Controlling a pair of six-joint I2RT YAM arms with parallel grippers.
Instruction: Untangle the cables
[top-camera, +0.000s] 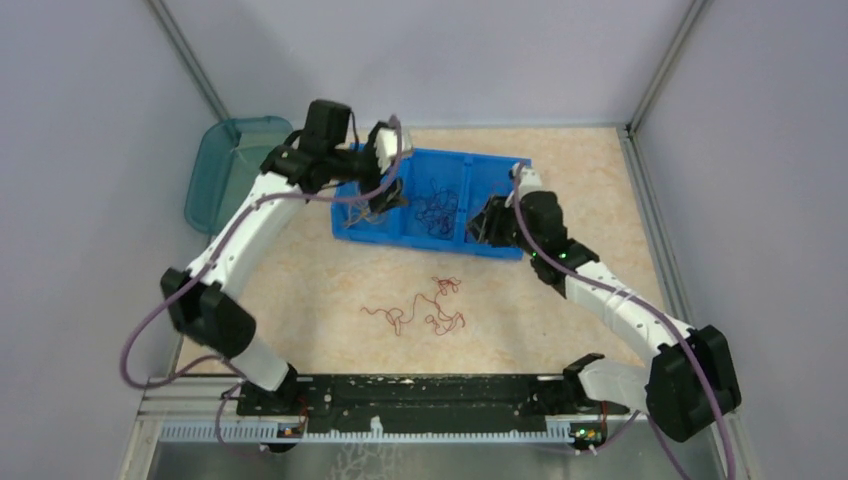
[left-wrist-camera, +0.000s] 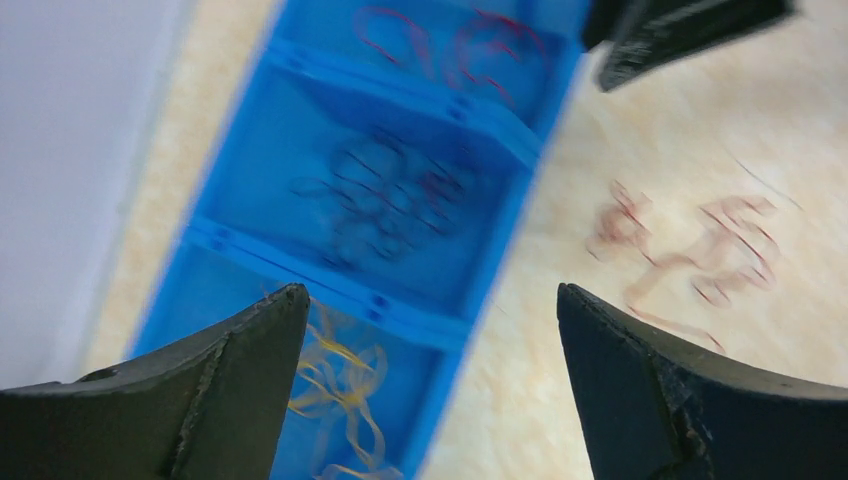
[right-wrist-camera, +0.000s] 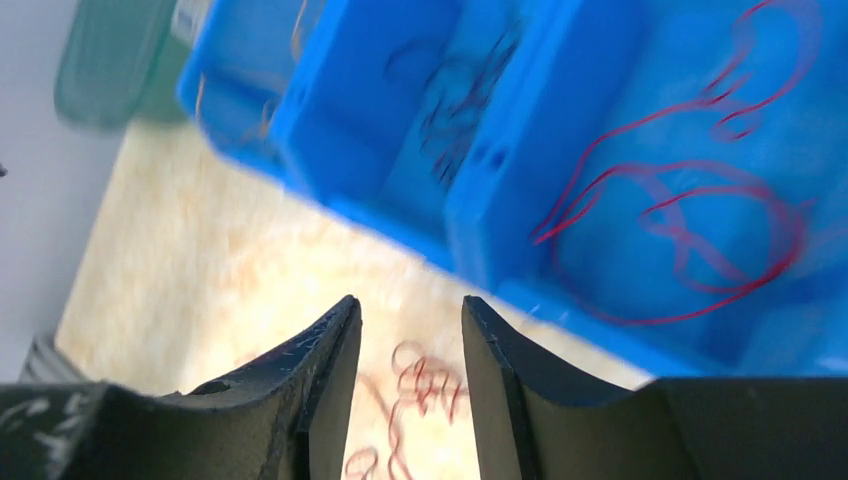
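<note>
A blue three-compartment tray (top-camera: 500, 170) sits at the back of the table. In the left wrist view its near compartment holds orange-yellow cables (left-wrist-camera: 335, 385), the middle one dark cables (left-wrist-camera: 385, 195) and the far one red cables (left-wrist-camera: 450, 45). More red cables (top-camera: 420, 305) lie loose in a tangle on the table in front of the tray. My left gripper (left-wrist-camera: 430, 300) hovers over the tray's left end (top-camera: 385, 200), jaws wide open and empty. My right gripper (right-wrist-camera: 410, 310) hangs at the tray's right front edge (top-camera: 478, 225), open with nothing between its fingers; the loose red cables (right-wrist-camera: 420, 385) show through the gap.
A teal translucent container (top-camera: 225, 170) stands at the back left beside the tray. Grey walls close in the table on three sides. The arms' mounting rail (top-camera: 420, 395) runs along the near edge.
</note>
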